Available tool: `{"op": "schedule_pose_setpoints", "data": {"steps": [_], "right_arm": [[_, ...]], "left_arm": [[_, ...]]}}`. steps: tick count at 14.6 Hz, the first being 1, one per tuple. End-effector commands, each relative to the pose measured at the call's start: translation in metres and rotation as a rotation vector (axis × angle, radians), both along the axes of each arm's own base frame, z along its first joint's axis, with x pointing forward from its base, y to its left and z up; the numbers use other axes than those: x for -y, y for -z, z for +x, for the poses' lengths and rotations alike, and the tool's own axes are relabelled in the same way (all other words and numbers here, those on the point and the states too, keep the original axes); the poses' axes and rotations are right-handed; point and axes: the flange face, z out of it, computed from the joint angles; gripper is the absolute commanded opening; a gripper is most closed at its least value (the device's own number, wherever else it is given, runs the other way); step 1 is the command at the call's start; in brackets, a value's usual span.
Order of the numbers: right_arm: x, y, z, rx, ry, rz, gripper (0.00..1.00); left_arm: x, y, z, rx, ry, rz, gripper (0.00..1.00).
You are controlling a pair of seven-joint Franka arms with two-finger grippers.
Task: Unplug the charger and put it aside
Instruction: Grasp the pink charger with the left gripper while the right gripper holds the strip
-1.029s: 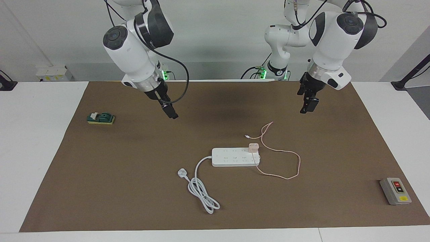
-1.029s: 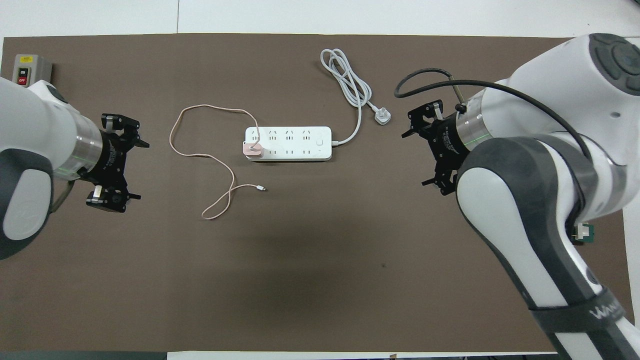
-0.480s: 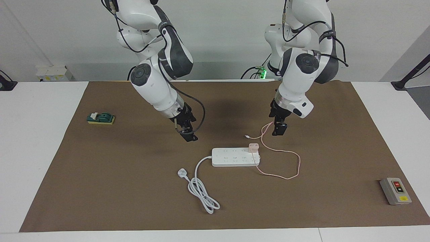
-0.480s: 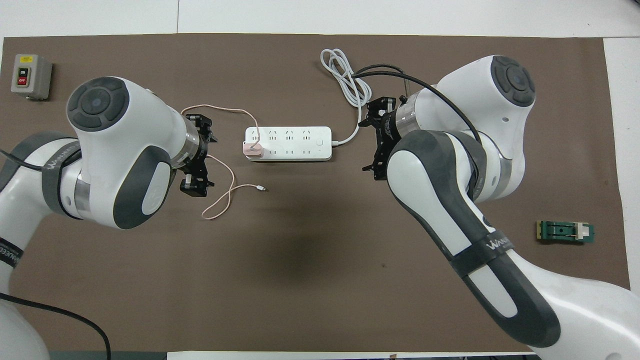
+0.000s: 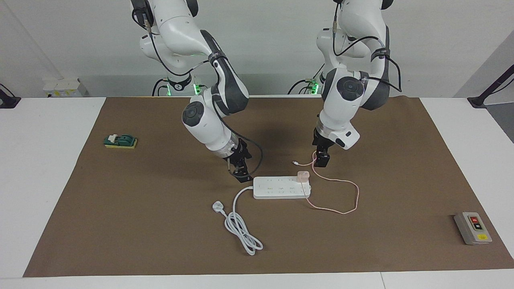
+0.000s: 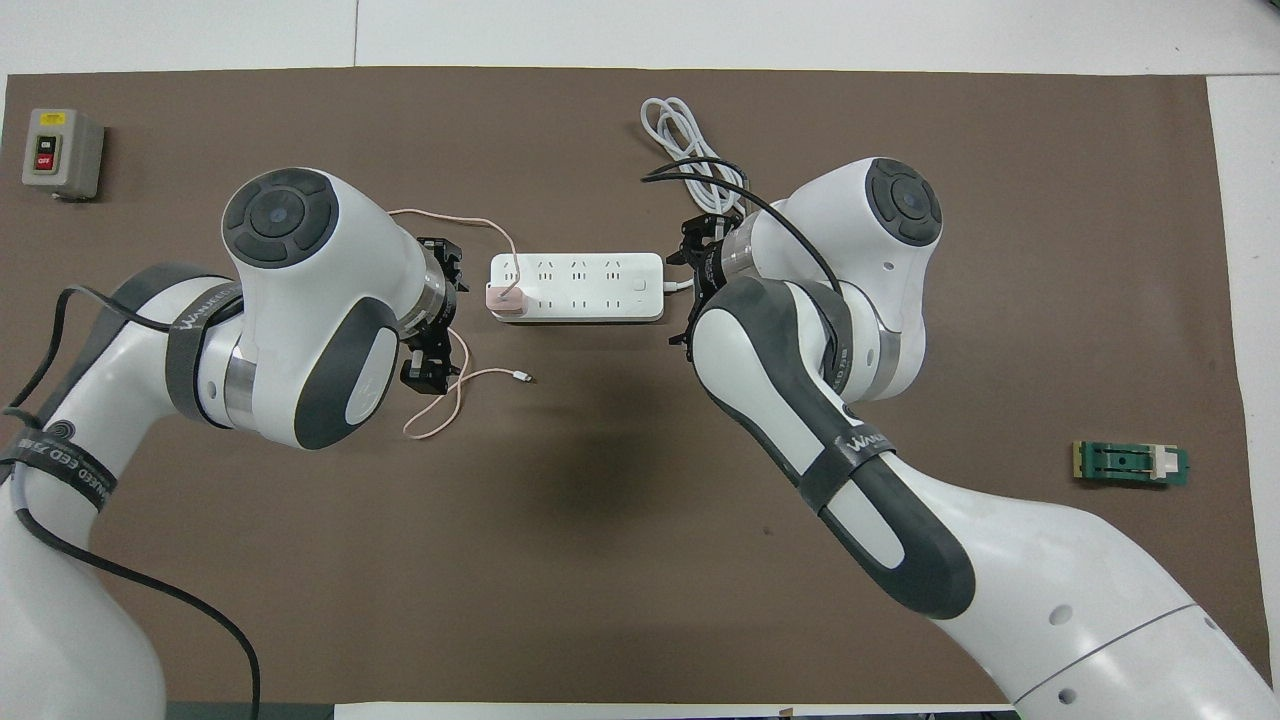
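Charger (image 5: 303, 175) sits plugged into the power strip (image 5: 281, 188), at the strip's end toward the left arm's end of the table, its pale pink cube standing up from the white socket face on the side nearer the robots. Its thin pink cable (image 5: 348, 184) loops out over the brown mat (image 5: 160, 224) toward the left arm's end, curls back, and the small connector tip (image 5: 295, 163) lies on the mat nearer the robots than the strip. Left gripper (image 5: 321, 160) hangs low over that cable, just beside the charger and a touch nearer the robots, and its fingers stand apart, holding nothing. Right gripper (image 5: 241, 176) hovers low at the strip's other end, right by the spot where the thick white cord (image 5: 239, 218) leaves the strip; from above its fingers look spread, and it grips nothing. That cord runs away from the robots, bundles into coils, and ends in a white three-pin plug (image 5: 217, 207) lying loose on the mat. Strip itself rests near the middle of the mat, long side running along the table. Over toward the corner at the left arm's end, farthest from the robots, a grey switch box (image 5: 472, 228) with red and black buttons sits on the mat. Near the mat's edge at the right arm's end, closer to the robots, lies a small green block (image 5: 120, 141) with a yellow base. White tabletop (image 5: 40, 180) frames the mat on all sides.
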Motion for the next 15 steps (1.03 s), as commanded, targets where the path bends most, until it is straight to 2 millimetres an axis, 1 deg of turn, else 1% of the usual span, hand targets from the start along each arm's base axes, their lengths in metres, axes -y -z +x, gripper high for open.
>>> {"op": "schedule_pose_setpoints", "data": {"steps": [1, 2, 3, 4, 6, 8, 10, 13, 14, 15], "right_arm": [[-0.001, 0.007, 0.017, 0.01, 0.001, 0.02, 1.0], [-0.003, 0.016, 0.016, 0.004, -0.012, 0.016, 1.0], [-0.005, 0.024, 0.017, -0.001, -0.016, 0.012, 1.0], [-0.006, 0.025, 0.023, 0.025, 0.0, 0.023, 1.0], [-0.007, 0.036, 0.025, 0.038, -0.027, 0.02, 1.0], [-0.008, 0.036, 0.028, 0.047, -0.032, 0.025, 1.0], [-0.008, 0.041, 0.028, 0.056, -0.044, 0.032, 1.0], [-0.015, 0.047, 0.027, 0.053, -0.034, 0.059, 1.0], [-0.018, 0.052, 0.025, 0.05, -0.04, 0.055, 1.0], [-0.027, 0.061, 0.021, 0.04, -0.054, 0.049, 1.0]], "left_arm": [[0.01, 0.009, 0.021, 0.004, -0.012, 0.005, 1.0], [0.015, 0.018, 0.031, -0.012, -0.014, 0.014, 1.0], [0.018, 0.023, 0.04, -0.015, -0.017, 0.018, 1.0], [0.016, 0.024, 0.044, -0.01, -0.021, 0.014, 1.0], [0.015, 0.025, 0.049, -0.004, -0.027, 0.012, 1.0], [0.018, 0.032, 0.049, -0.004, -0.024, 0.015, 1.0], [0.022, 0.036, 0.048, 0.008, -0.033, 0.01, 1.0], [0.027, 0.041, 0.046, 0.026, -0.061, -0.003, 1.0], [0.032, 0.045, 0.042, 0.028, -0.054, -0.003, 1.0], [0.036, 0.046, 0.042, 0.039, -0.049, -0.008, 1.0]]}}
